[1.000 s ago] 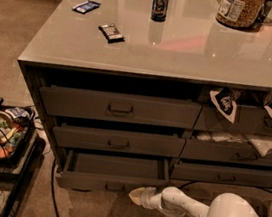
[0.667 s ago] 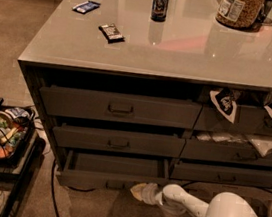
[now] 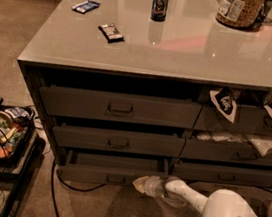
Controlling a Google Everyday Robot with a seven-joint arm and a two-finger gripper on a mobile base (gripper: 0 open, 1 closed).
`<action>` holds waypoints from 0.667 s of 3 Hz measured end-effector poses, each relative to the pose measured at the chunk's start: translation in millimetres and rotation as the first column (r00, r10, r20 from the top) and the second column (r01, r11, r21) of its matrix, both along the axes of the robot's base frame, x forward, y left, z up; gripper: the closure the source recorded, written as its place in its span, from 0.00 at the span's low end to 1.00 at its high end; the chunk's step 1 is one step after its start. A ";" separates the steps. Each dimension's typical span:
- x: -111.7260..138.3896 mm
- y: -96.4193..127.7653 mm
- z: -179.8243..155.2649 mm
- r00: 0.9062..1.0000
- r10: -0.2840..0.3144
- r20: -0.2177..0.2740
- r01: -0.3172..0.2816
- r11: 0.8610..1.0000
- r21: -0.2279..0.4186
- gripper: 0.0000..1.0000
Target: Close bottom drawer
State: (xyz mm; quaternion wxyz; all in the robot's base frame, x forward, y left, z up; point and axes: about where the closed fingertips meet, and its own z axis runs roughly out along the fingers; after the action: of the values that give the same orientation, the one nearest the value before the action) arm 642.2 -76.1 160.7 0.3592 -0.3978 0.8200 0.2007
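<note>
Touching open bottom drawer (image 3: 91,174) at right end: gripper (image 3: 140,184), jaws together; cable (image 3: 67,185) underneath.

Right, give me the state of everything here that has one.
Bottom drawer: pulled out, inside showing.
Middle drawer: no inside showing.
Top drawer: no inside showing.
Gripper: low, at the bottom drawer's front, right end.
Can: upright on the counter.
Jar: upright on the counter.

— What's on the countertop (image 3: 184,51)?
— A blue can (image 3: 160,3), a dark snack bar (image 3: 111,32), a blue packet (image 3: 85,6) toward the left, and a jar (image 3: 239,9) at the back.
— And the gripper (image 3: 141,184)?
— Low, just above the carpet (image 3: 106,210).
</note>
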 end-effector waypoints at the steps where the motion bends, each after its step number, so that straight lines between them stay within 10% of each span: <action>1: 2.1 -0.1 1.4 1.000 -0.002 0.004 0.002 1.000 -0.001 1.00; 2: 35.9 -3.7 17.6 0.999 -0.005 0.047 0.005 1.000 -0.005 1.00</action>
State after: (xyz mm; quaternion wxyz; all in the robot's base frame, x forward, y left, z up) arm 678.1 -79.9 178.2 0.3780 -0.4014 0.8127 0.1883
